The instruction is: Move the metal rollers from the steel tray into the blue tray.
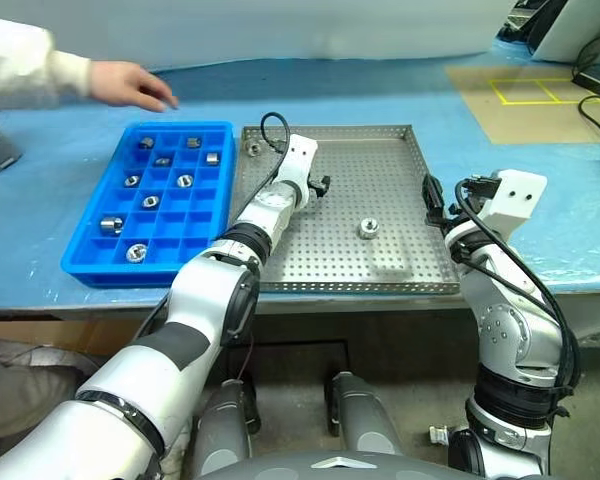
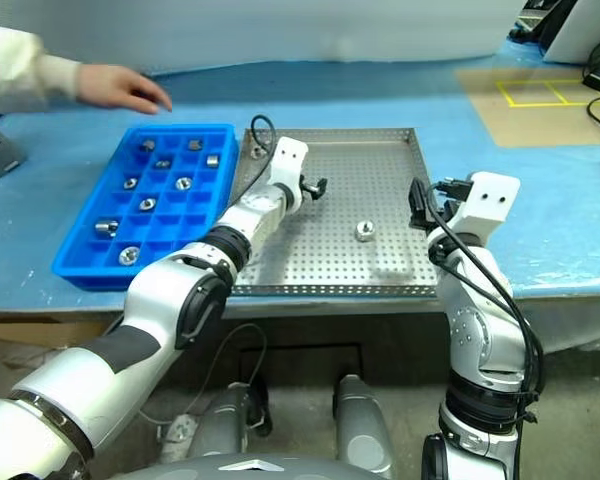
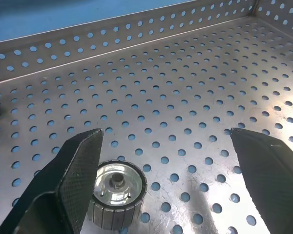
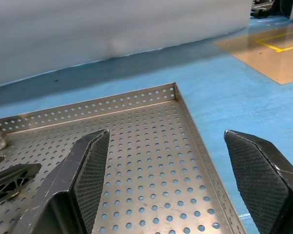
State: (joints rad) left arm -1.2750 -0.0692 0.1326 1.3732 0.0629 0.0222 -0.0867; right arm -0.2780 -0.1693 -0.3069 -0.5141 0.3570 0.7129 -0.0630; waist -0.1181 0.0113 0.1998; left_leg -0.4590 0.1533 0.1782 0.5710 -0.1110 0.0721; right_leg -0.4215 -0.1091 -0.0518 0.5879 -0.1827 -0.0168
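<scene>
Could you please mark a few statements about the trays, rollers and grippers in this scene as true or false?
1. The left gripper is open over the steel tray. True.
2. The blue tray holds no rollers. False: several rollers sit in its compartments.
3. A roller lies on the steel tray floor. True.
4. The right gripper is shut on a roller. False: it is open and holds nothing.
5. A person's hand reaches in beyond the blue tray. True.
</scene>
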